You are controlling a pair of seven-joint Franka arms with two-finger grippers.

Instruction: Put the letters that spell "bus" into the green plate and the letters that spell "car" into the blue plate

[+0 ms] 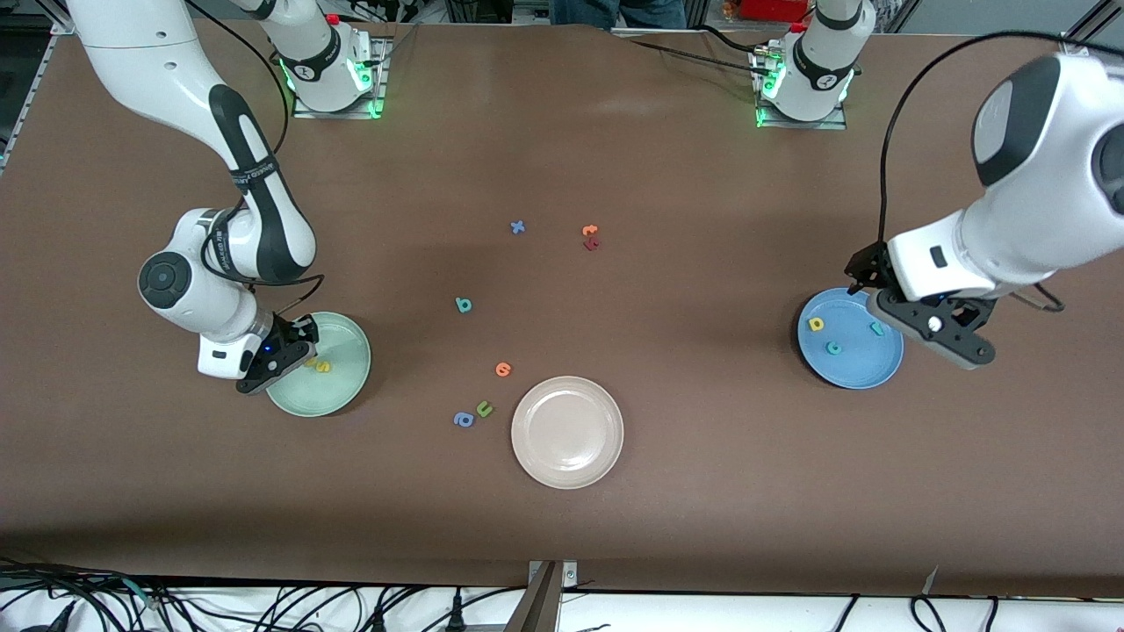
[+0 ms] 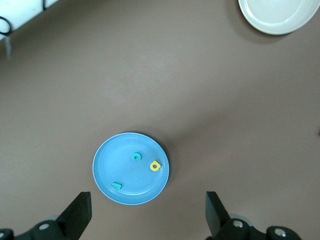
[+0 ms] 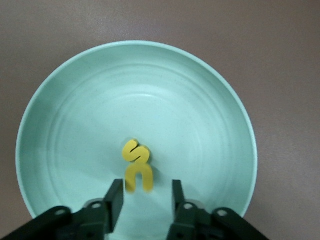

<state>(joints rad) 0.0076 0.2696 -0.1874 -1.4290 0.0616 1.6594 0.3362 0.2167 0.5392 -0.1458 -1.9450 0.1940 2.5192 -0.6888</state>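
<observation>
Yellow "u" between parted right pincer fingers, green plate; left pincer wide apart above blue plate.

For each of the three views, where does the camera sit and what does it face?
Front view: high across the table, facing both arms and bases; shows the beige plate.
Left wrist view: over the blue plate; left tool open.
Right wrist view: over the green plate; right tool astride the yellow "u".
Front shares both plates.

Three plates sit on the table, green plate, blue plate and beige plate, with twelve foam letters: two in the green, three in the blue, seven loose.
</observation>
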